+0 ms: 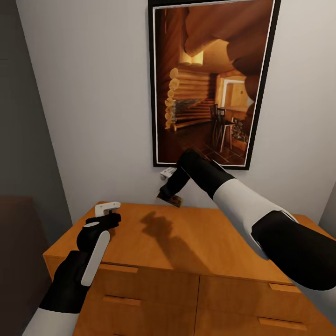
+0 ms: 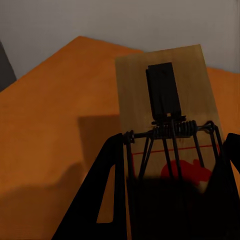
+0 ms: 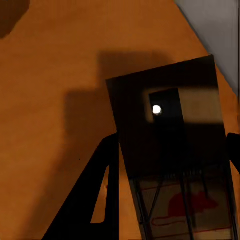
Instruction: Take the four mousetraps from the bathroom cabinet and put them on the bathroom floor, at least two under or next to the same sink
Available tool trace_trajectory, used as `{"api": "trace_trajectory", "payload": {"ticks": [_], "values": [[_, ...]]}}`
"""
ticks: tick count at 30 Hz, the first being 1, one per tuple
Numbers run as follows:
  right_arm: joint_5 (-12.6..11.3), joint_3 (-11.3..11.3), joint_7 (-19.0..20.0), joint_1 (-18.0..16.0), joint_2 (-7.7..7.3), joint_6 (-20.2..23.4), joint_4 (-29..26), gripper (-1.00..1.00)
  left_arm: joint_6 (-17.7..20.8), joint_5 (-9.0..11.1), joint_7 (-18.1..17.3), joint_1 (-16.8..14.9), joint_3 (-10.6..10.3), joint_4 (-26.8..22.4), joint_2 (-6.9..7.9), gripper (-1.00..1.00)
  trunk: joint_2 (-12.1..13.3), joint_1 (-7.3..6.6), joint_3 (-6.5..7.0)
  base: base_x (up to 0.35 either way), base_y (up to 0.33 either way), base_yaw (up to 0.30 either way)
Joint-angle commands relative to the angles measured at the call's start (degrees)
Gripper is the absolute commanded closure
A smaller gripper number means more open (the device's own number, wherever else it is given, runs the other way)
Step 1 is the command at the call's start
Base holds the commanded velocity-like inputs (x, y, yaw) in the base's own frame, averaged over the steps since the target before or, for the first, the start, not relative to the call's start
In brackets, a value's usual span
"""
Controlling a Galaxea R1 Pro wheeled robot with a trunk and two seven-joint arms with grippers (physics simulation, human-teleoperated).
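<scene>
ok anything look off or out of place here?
Nothing spilled or damaged. Each gripper holds a mousetrap above the wooden cabinet: left gripper with its mousetrap, right gripper with its mousetrap. Both boards sit tilted, not level.

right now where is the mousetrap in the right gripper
The mousetrap hangs in the right gripper just above the back edge of the wooden cabinet top, near the wall below the framed picture.

no legible txt | mousetraps [image 2: 165,115] [image 3: 170,150]: red mouse logo only, no words
</scene>
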Motion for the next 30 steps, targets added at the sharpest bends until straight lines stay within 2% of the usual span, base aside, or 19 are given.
{"api": "trace_trajectory", "payload": {"ticks": [1,8,10,13,16,17,18,19,21,22,26,30], "values": [[0.5,0.0,0.4,0.0,0.0,0.2,0.0,1.0,0.2,0.6,0.6,-0.1,-0.1,-0.1,-0.05,1.0,0.0,0.0,-0.07,0.0,0.0,0.0],[0.5,0.0,-1.8,-0.1,0.0,0.2,-0.4,1.0,1.1,2.1,0.5,-0.1,-0.1,-0.1,-0.09,1.0,0.0,0.0,-0.07,0.0,0.0,0.0],[0.5,0.0,-4.0,0.0,0.0,0.2,-0.6,1.0,2.3,3.0,-0.1,-0.1,-0.1,-0.1,-0.08,1.0,0.0,0.0,-0.07,0.0,0.0,0.0],[0.5,-0.4,-9.2,0.3,0.0,0.2,-1.0,1.0,5.3,4.8,-1.8,-0.1,-0.2,-0.1,-0.07,1.0,0.0,0.0,-0.07,0.0,0.0,0.0],[0.5,-3.2,-13.4,0.4,0.0,0.2,-2.5,1.0,6.9,5.6,-2.8,-0.1,-0.2,-0.1,-0.08,1.0,0.0,0.0,-0.07,0.0,0.0,0.0],[0.5,-5.8,-15.5,0.6,0.0,0.2,-4.0,1.0,7.3,5.8,-3.0,-0.1,-0.2,-0.1,-0.11,1.0,0.0,0.0,-0.07,0.0,0.0,0.0],[0.5,-7.2,-16.7,0.7,0.0,0.2,-4.9,1.0,7.5,5.9,-3.1,-0.1,-0.2,-0.1,-0.11,1.0,0.0,0.0,-0.07,0.0,0.0,0.0],[0.5,-10.1,-19.1,1.1,0.0,0.2,-6.7,1.0,7.7,6.0,-3.2,-0.1,-0.1,-0.1,-0.13,1.0,0.0,0.0,-0.07,0.0,0.0,0.0],[0.5,-12.6,-21.9,1.6,-0.34,0.2,-8.3,1.0,7.9,6.1,-3.3,-0.1,-0.1,-0.1,-0.14,1.0,0.0,0.0,-0.07,0.0,0.0,0.0],[0.5,-14.6,-24.8,2.2,-0.65,0.2,-9.8,1.0,8.0,6.1,-3.3,-0.1,-0.1,-0.1,-0.11,1.0,0.0,0.0,-0.07,0.0,0.0,0.0],[0.4,-17.5,-31.3,4.3,-1.06,0.2,-12.1,1.0,8.1,6.1,-3.3,-0.1,-0.1,-0.1,-0.07,1.0,0.0,0.0,-0.07,0.0,0.0,0.0],[0.3,-18.2,-33.4,5.0,-1.27,0.2,-12.8,1.0,8.1,6.2,-3.3,-0.1,-0.1,-0.1,-0.07,1.0,0.0,0.0,-0.07,0.0,0.0,0.0]]}}
